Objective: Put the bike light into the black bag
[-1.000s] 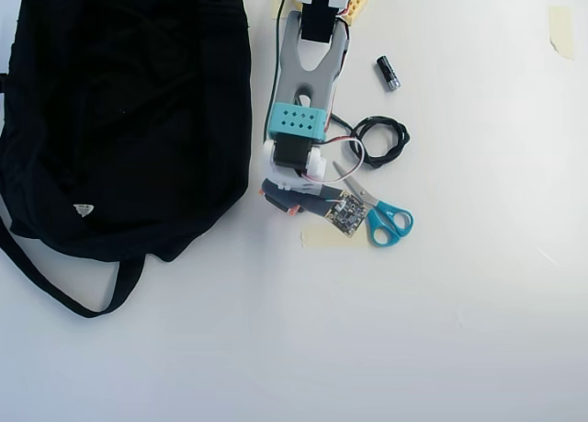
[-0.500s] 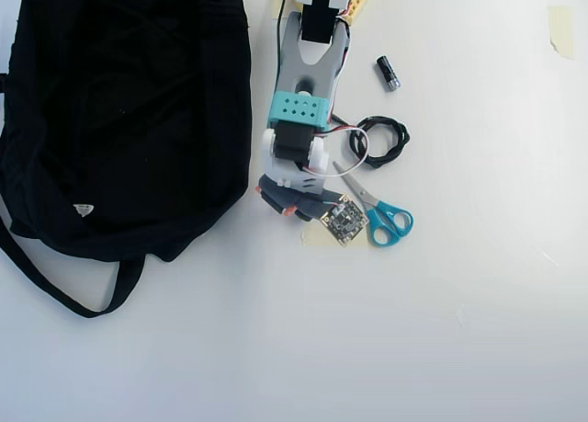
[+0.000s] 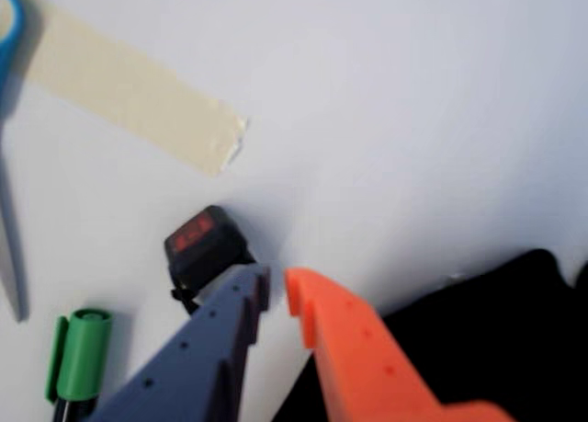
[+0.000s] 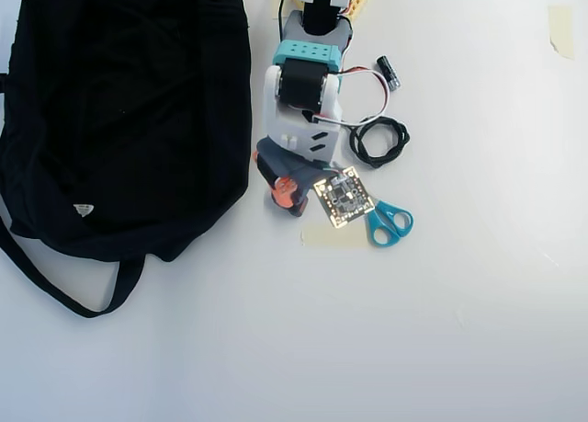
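Wrist view – gripper [image 3: 276,289] jaws barely apart, empty; bike light [image 3: 204,245] beside tip – overhead hides it.

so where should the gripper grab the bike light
Probably across the blocky body of the bike light, coming from above: it lies with its red lens up on the table, just beyond the grey fingertip of the gripper. Its strap is mostly hidden.

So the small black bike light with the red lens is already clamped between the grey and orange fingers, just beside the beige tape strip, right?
Not clamped. In the wrist view the small black bike light with the red lens lies on the white table beside the grey finger, outside the narrow gap of the gripper; nothing sits between the grey and orange fingers. It does lie near the beige tape strip.
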Motion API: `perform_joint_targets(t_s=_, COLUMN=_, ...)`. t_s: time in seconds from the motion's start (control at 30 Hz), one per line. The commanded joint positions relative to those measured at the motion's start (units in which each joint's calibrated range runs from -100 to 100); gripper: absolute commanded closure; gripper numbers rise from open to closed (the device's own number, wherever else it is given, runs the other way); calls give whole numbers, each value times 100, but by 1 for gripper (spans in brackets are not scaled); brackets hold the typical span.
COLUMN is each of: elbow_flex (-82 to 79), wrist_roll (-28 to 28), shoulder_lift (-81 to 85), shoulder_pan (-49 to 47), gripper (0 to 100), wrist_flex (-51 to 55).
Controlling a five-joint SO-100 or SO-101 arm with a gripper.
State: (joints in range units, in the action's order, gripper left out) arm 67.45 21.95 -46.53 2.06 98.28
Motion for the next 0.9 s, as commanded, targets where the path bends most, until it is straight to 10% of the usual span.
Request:
perform_joint_targets(t_s=0.0, elbow_flex=281, wrist_roll=149, shoulder_lift=429, shoulder_pan=-131, gripper=98, wrist_flex=94)
perform_joint_targets(t_s=0.67, elbow_flex=-887, wrist_roll=857, shoulder_lift=413, shoulder_pan=-86, gripper=97, wrist_flex=77)
perform_joint_targets(t_s=0.87, elbow_flex=-1076, wrist_roll=1024, shoulder_lift=413, shoulder_pan=-71, gripper=82, wrist_flex=51)
